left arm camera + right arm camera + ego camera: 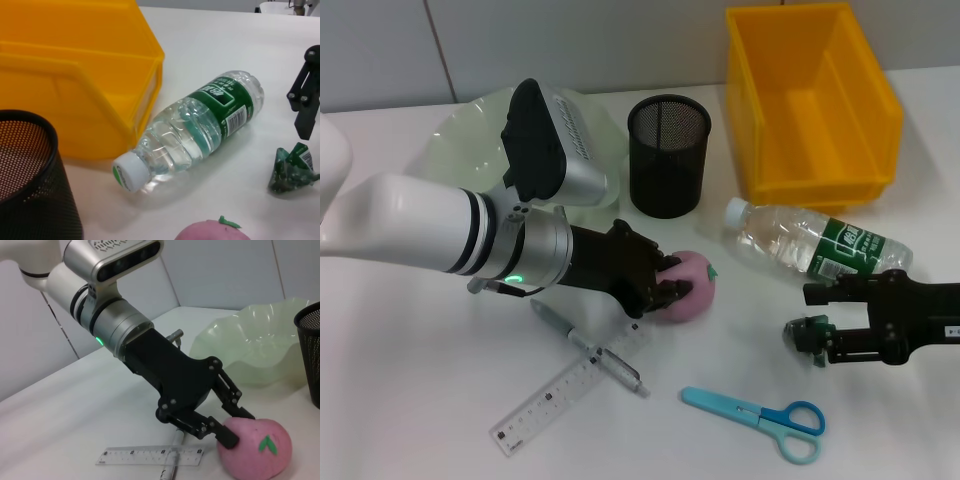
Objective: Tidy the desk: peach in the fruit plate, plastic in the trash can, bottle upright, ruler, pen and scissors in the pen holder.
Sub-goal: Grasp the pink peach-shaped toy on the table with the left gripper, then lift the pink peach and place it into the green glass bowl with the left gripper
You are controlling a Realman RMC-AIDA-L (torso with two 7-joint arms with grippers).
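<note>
Left gripper (670, 290) is at the pink peach with the green leaf mark (688, 286), fingers (227, 439) spread on either side of it and touching its near side — not clearly clamped yet. The peach sits on the white surface (410, 400) between the black mesh pen holder (668, 155) and the clear plastic ruler (570, 388), short of the pale green translucent fruit plate (455, 130) behind the arm.

Handling guess: the peach looks like a soft, light foam or rubber model, rounded, so it could squirt out of a shallow pinch. Take it across the widest part, fingers low around the belly, modest force.

Right gripper (817, 322) hovers beside the crumpled green plastic wrapper (290, 170), fingers apart, nothing held. The clear water bottle with the green label (815, 243) lies on its side just beside the yellow plastic bin (810, 100) — slick and free to roll, so best grabbed at the labelled waist. The grey pen (595, 352) crosses the ruler; the blue-handled scissors (760, 412) lie flat nearby, thin and awkward to pinch off the surface.
</note>
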